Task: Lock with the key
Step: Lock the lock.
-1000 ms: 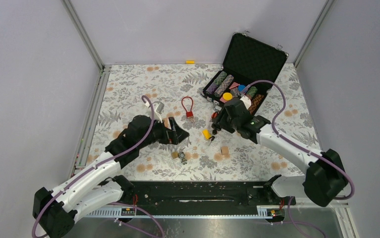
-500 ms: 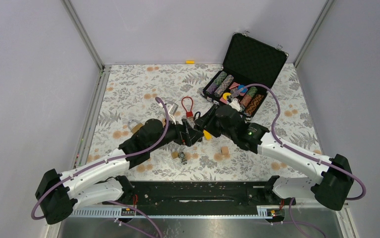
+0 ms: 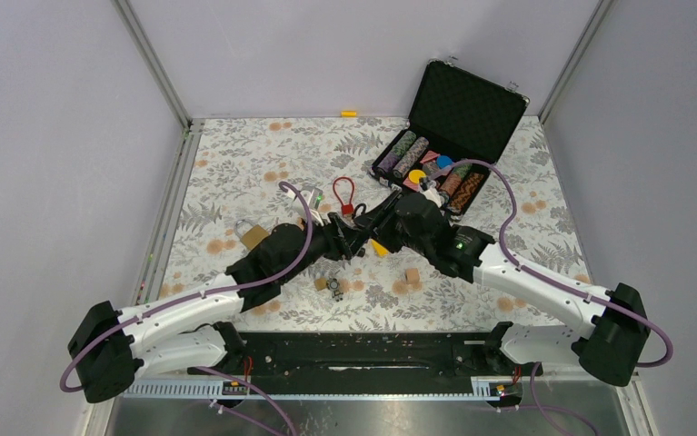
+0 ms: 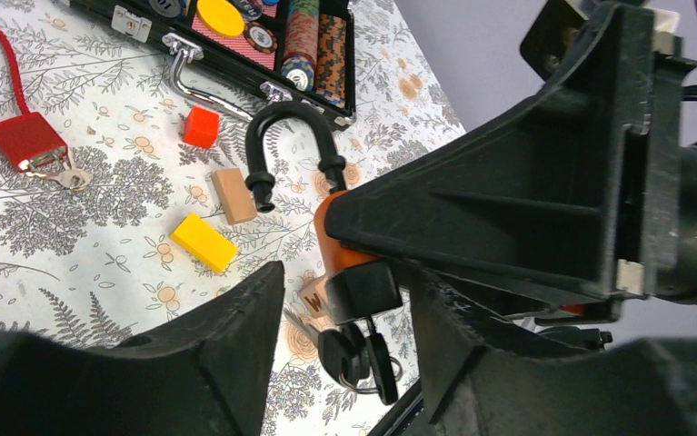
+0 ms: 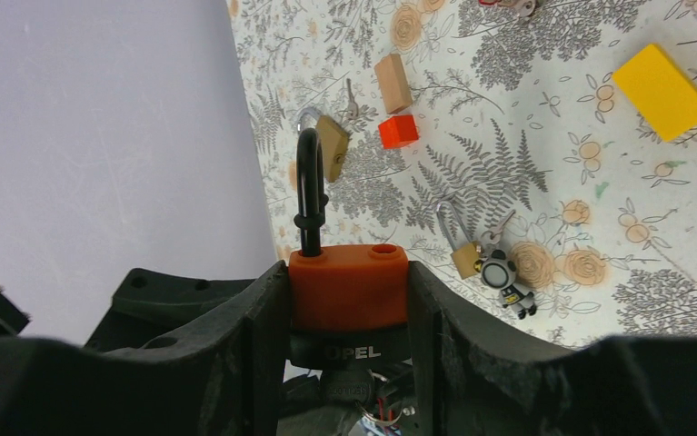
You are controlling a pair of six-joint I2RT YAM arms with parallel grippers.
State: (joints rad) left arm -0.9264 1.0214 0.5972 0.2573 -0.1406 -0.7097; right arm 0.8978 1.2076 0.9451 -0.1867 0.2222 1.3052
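Observation:
An orange padlock [image 5: 349, 286] with a black base and an open black shackle [image 4: 290, 123] is clamped between the fingers of my right gripper [image 5: 346, 272], which holds it above the table. A black-headed key [image 4: 363, 359] on a ring with other keys sticks out of the lock's underside. My left gripper [image 4: 346, 272] faces the right one, its two fingers either side of the key bunch with a gap on each side. In the top view the two grippers meet at mid-table, left gripper [image 3: 344, 245] against right gripper [image 3: 369, 232].
An open black case [image 3: 485, 100] of poker chips stands at the back right. On the floral cloth lie a red cable lock [image 3: 344, 195], a brass padlock [image 3: 252, 234], a small padlock with a figure keychain [image 3: 333, 287], a yellow block [image 3: 379, 246] and a wooden block [image 3: 411, 275].
The left arm has swung right and forward to meet the right gripper, and its jaws have narrowed around the key. The right gripper has carried the padlock leftward.

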